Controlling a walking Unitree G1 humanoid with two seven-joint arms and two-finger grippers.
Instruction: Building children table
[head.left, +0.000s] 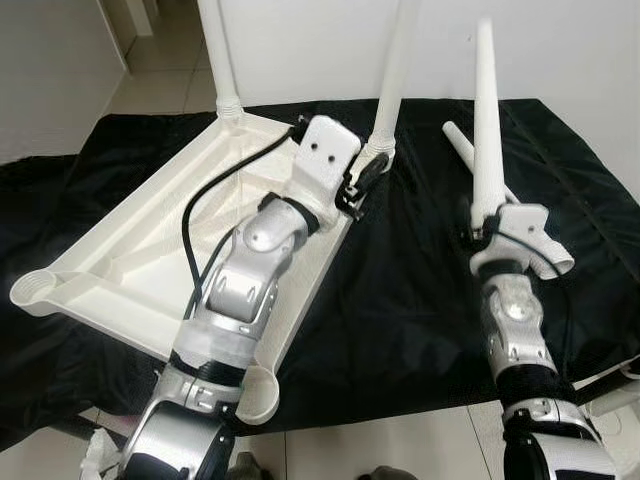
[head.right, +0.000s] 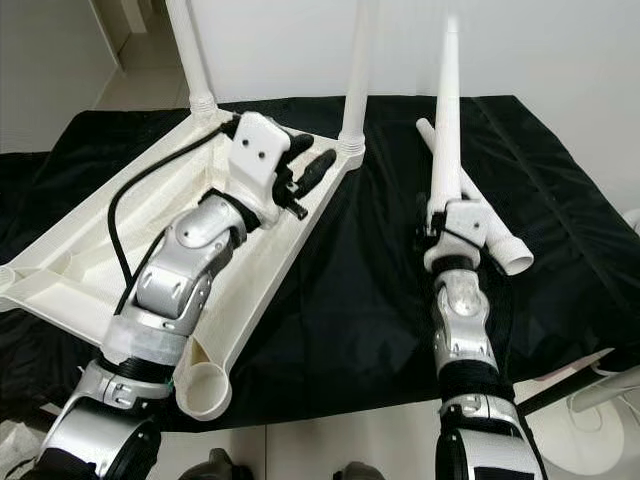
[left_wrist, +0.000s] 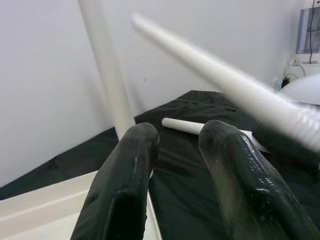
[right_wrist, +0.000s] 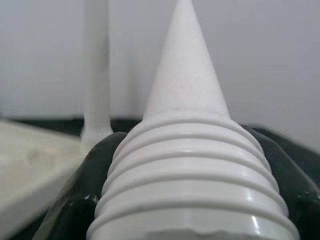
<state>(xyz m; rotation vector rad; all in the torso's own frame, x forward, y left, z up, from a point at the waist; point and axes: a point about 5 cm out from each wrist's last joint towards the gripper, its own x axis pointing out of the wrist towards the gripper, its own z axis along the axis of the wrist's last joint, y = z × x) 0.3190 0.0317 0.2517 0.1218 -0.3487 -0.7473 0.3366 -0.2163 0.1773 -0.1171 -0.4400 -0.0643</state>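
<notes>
A black cloth (head.left: 420, 300) covers the bench in front of me, with a pale wall behind and tiled floor at the near edge. On the cloth lies the white plastic square tabletop (head.left: 130, 260), upside down, one corner toward me. Two white tapered plastic legs, the far leg (head.left: 218, 50) and the right-hand leg (head.left: 395, 70), stand upright in its far sockets, their upper ends cut off by the frame. The near corner socket (head.left: 262, 392) and left corner socket (head.left: 35, 290) are open. My left claw (head.left: 362, 180) reaches over the tabletop's right edge, beside the base of the right-hand leg, its black fingers (left_wrist: 125, 185) slightly apart with nothing between them. My right claw (right_wrist: 185, 165) is clamped on the threaded end of a third white tapered leg (head.left: 486, 120), long axis slanting, thin tip pointing away from me and somewhat up, held above the cloth to the right of the tabletop. A fourth white leg (head.right: 480, 210) lies flat on the cloth behind it, partly hidden by my right wrist.
</notes>
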